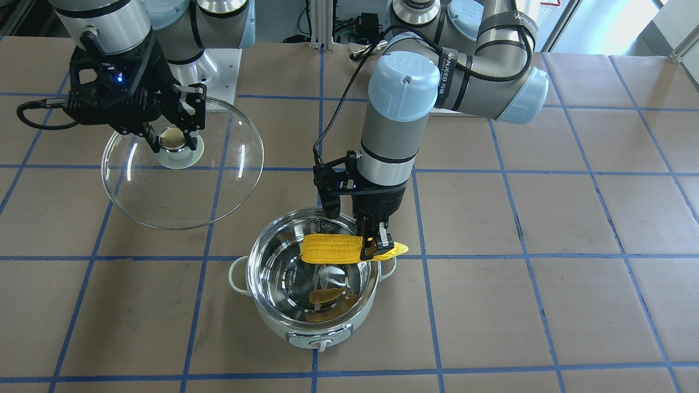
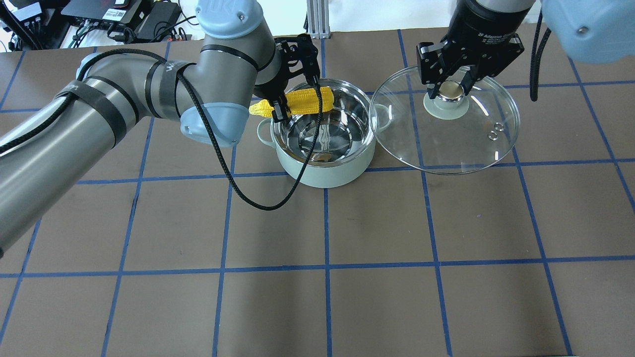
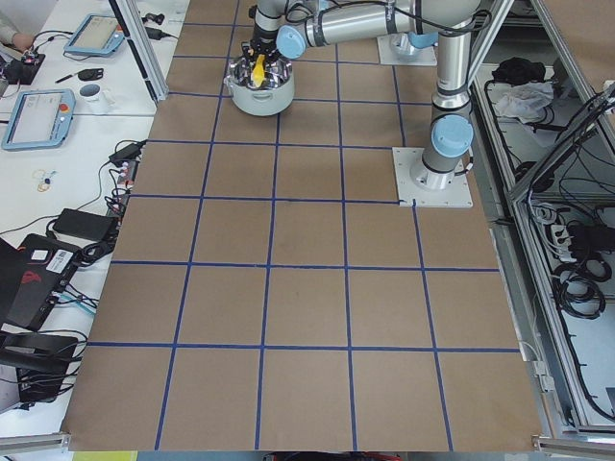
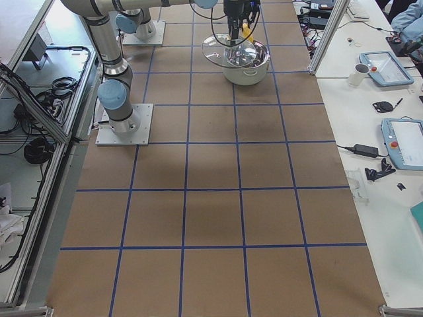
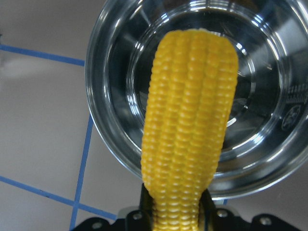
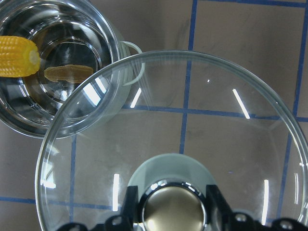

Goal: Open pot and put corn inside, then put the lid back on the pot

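Observation:
The mint-green pot (image 2: pixel 323 171) stands open on the table, its steel inside empty; it also shows in the front view (image 1: pixel 327 322). My left gripper (image 2: pixel 279 110) is shut on the yellow corn (image 2: pixel 305 100) near its pointed end and holds it level above the pot's rim. The front view shows the same gripper (image 1: pixel 377 248) and the corn (image 1: pixel 330 248), and the left wrist view shows the corn (image 5: pixel 190 125) over the pot (image 5: pixel 110 125). My right gripper (image 2: pixel 450 89) is shut on the knob of the glass lid (image 2: pixel 456 148) and holds it in the air beside the pot.
The table is brown paper with a blue tape grid (image 2: pixel 327 263). The lid (image 1: pixel 180 196) hangs on the pot's side toward my right arm, its edge overlapping the pot's handle in the right wrist view (image 6: pixel 130 53). Operator desks with tablets lie beyond the table (image 4: pixel 396 139).

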Motion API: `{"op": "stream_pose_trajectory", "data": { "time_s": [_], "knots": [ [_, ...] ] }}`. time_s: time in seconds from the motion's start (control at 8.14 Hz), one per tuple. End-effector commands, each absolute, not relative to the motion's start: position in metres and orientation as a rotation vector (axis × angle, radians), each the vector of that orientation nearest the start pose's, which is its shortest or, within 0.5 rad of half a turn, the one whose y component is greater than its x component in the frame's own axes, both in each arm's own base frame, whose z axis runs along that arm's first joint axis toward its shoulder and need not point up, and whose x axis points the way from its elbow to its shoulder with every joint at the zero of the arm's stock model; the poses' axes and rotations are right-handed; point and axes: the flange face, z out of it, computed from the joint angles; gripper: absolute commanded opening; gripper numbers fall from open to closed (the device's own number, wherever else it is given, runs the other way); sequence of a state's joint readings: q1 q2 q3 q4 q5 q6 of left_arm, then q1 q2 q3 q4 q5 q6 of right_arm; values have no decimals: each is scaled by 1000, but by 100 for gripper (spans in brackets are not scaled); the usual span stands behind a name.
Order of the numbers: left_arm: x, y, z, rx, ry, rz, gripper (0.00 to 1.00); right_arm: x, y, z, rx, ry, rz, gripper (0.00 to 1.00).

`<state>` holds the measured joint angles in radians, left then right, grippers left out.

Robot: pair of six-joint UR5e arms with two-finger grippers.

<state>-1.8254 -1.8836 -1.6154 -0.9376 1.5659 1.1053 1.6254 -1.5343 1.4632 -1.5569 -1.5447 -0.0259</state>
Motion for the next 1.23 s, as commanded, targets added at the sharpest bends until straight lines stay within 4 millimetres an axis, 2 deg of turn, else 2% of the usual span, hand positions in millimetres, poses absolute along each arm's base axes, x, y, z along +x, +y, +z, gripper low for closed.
{"op": "stream_pose_trajectory", "data": {
  "time_s": [0.0, 0.25, 0.49, 0.61, 0.74, 0.98, 1.11],
  "knots": [
    [-304, -567, 353, 1935, 2361, -451, 0, 163, -500, 520, -132, 3111, -83, 34],
    [-309, -566, 354, 1954, 2368, -487, 0, 163, -500, 520, -132, 3111, -83, 34],
    [-322, -564, 343, 1973, 2400, -495, 0, 163, -500, 520, -132, 3111, -81, 34],
    [-336, -565, 324, 2004, 2384, -485, 0, 163, -500, 520, -132, 3111, -81, 34],
    [-339, -572, 313, 2007, 2361, -518, 0, 163, -500, 520, -132, 3111, -81, 34],
    [-338, -573, 311, 1992, 2363, -505, 2, 163, -500, 520, -132, 3111, -81, 34],
    [-337, -573, 312, 1983, 2372, -503, 66, 163, -500, 520, -135, 3111, -81, 34]
  ]
}}
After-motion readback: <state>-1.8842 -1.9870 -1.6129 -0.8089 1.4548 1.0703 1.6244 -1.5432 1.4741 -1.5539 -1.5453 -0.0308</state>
